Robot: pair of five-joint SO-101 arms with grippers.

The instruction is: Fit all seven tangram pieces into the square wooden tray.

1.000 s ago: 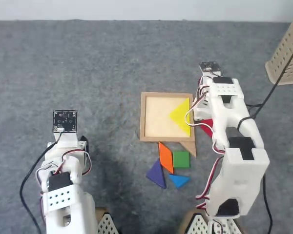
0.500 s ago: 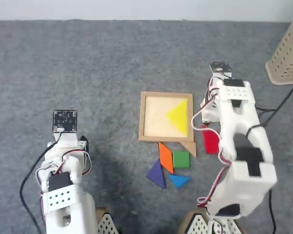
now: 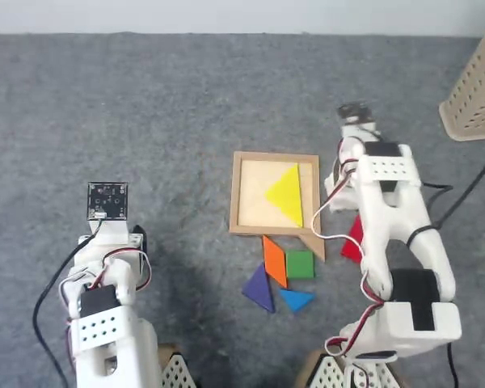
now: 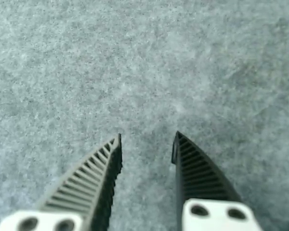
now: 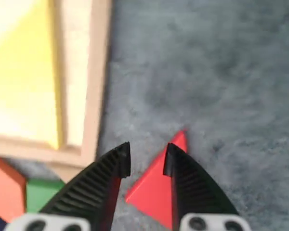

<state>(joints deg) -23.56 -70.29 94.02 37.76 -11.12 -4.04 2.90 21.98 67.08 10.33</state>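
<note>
Shifting inward in the tray (image 3: 235, 194), the yellow triangle (image 3: 286, 194) turns; right gripper (image 5: 147, 149), slightly parted, straddles red triangle (image 5: 155, 189), perhaps touching; left gripper (image 4: 148, 138) spread.

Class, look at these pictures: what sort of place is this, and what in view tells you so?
Probably a robotics lab or hobby workbench: a left arm and a right arm, white with loose wiring, sit side by side on a grey mat, with a wooden tray and tangram pieces.
</note>
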